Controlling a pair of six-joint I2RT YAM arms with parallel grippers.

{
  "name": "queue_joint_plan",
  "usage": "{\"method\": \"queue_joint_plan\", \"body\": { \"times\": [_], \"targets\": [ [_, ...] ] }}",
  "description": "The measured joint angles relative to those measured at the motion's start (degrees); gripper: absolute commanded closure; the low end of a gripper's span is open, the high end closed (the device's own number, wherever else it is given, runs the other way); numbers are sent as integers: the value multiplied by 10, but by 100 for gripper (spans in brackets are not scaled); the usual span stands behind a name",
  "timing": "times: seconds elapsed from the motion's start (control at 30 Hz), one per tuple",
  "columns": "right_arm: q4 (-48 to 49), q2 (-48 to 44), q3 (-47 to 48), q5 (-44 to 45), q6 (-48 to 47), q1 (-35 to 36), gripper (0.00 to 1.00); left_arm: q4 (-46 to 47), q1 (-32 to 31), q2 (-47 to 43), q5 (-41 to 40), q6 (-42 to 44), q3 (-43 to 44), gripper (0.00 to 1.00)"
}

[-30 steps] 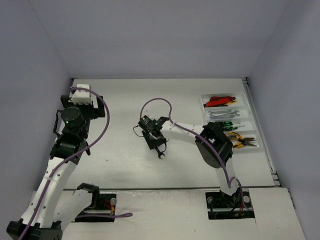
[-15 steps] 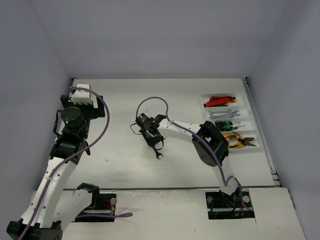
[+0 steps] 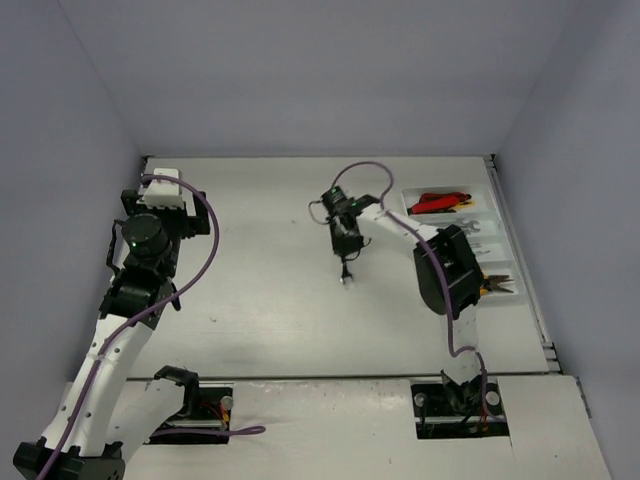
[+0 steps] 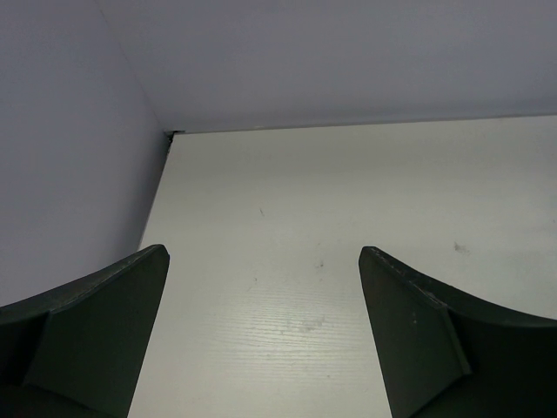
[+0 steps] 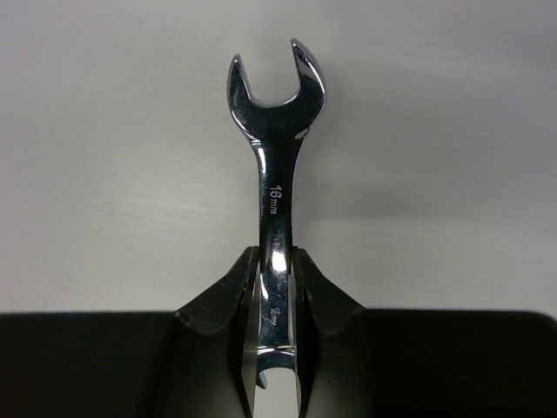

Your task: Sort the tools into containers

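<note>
My right gripper (image 5: pixel 277 254) is shut on the shank of a silver wrench (image 5: pixel 277 187) marked 16 mm, whose open end points away from the fingers. From above, that gripper (image 3: pixel 346 256) hangs over the middle of the table with the wrench (image 3: pixel 347 276) dangling below it, left of the white tray (image 3: pixel 486 207). The tray holds red-handled cutters (image 3: pixel 438 203), silver wrenches (image 3: pixel 472 228) and orange-handled pliers (image 3: pixel 496 283); the right arm hides part of it. My left gripper (image 4: pixel 261 254) stands open over bare table at the far left, with nothing between its fingers (image 4: pixel 104 305).
Grey walls enclose the table on the left, back and right. The left arm (image 3: pixel 145 255) stands close to the left wall, near the far-left corner (image 4: pixel 170 133). A purple cable (image 3: pixel 360 170) loops above the right wrist.
The right gripper closed on the wrench, lifted it off the table and swung it right and farther back, toward the tray. The left arm has not moved.
</note>
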Motion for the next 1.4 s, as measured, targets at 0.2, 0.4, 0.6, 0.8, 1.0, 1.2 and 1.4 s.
{"method": "queue_joint_plan", "body": {
  "times": [0.2, 0.4, 0.6, 0.8, 1.0, 1.2, 1.4],
  "targets": [
    [29, -113, -42, -1, 62, -170, 100, 0, 0, -1, 0, 0, 0, 12],
    [65, -167, -79, -4, 143, -316, 100, 0, 0, -6, 0, 0, 0, 12],
    [93, -166, -136, -14, 235, -395, 100, 0, 0, -10, 0, 0, 0, 12],
    [123, -154, -147, -16, 324, -413, 100, 0, 0, -11, 0, 0, 0, 12],
    [155, -126, -147, -17, 389, -413, 95, 0, 0, -11, 0, 0, 0, 12],
    [161, -94, -161, -21, 416, -414, 82, 0, 0, -11, 0, 0, 0, 12],
    [172, -95, -173, -26, 412, -414, 45, 0, 0, -11, 0, 0, 0, 12]
  ]
}}
